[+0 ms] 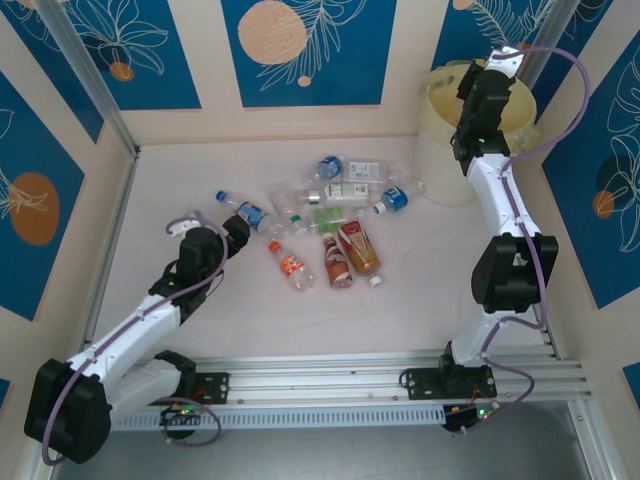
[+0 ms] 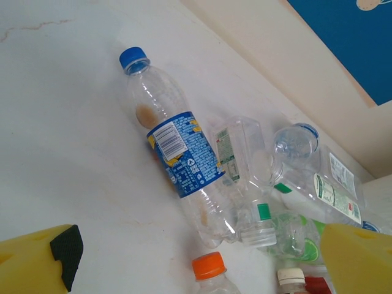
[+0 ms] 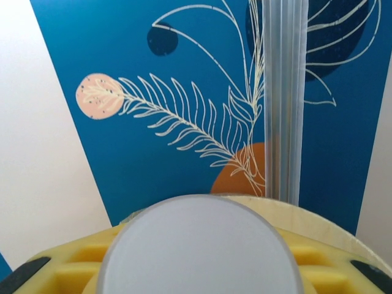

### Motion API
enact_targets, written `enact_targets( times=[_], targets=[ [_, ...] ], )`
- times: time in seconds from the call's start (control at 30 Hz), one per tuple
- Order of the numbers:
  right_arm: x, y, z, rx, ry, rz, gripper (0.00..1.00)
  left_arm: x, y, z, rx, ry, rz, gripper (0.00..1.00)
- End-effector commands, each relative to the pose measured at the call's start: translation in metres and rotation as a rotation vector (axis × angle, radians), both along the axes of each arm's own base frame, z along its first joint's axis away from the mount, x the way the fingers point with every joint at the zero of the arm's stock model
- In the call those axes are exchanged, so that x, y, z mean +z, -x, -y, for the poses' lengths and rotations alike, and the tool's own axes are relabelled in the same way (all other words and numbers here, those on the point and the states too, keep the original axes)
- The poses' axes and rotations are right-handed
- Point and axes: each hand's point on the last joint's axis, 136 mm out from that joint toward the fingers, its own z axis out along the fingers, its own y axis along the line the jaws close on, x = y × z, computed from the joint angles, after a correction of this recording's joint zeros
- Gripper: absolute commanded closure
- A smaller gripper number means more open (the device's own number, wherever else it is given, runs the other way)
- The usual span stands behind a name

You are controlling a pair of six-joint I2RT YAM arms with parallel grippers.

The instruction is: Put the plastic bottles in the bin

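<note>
Several plastic bottles [image 1: 330, 215] lie in a loose pile mid-table. The leftmost has a blue cap and blue label [image 1: 250, 213] [image 2: 184, 153]. Just near of it lies an orange-capped bottle [image 1: 290, 263] [image 2: 210, 267]. My left gripper [image 1: 238, 232] [image 2: 207, 254] hovers open over the pile's left edge, its yellow fingers [image 2: 43, 260] wide apart. My right gripper [image 1: 478, 75] [image 3: 199, 269] is up over the cream-yellow bin [image 1: 436, 110] at the far right, shut on a bottle whose round white end [image 3: 199, 251] faces the wrist camera.
Blue-and-cream walls enclose the table on three sides, and the bin's rim [image 3: 318, 217] stands close to the back right corner post [image 3: 283, 98]. An aluminium rail [image 1: 380, 375] runs along the near edge. Bare table lies left and near of the pile.
</note>
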Motion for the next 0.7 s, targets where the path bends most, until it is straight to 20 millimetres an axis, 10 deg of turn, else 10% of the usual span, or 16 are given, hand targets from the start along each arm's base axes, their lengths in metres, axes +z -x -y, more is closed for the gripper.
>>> enact_targets(
  times=[0.0,0.2,0.67],
  targets=[
    [0.022,0.000,0.000,-0.025,-0.015,0.073,0.77,-0.011,0.004,-0.012,0.039,-0.016,-0.027,0.00],
    [0.013,-0.018,-0.002,-0.144,0.115,-0.001,0.49,-0.013,0.003,-0.009,0.028,-0.007,-0.040,0.00],
    [-0.054,-0.011,0.017,-0.144,-0.107,-0.146,0.37,-0.018,0.004,-0.010,0.033,-0.004,-0.055,0.00]
  ],
)
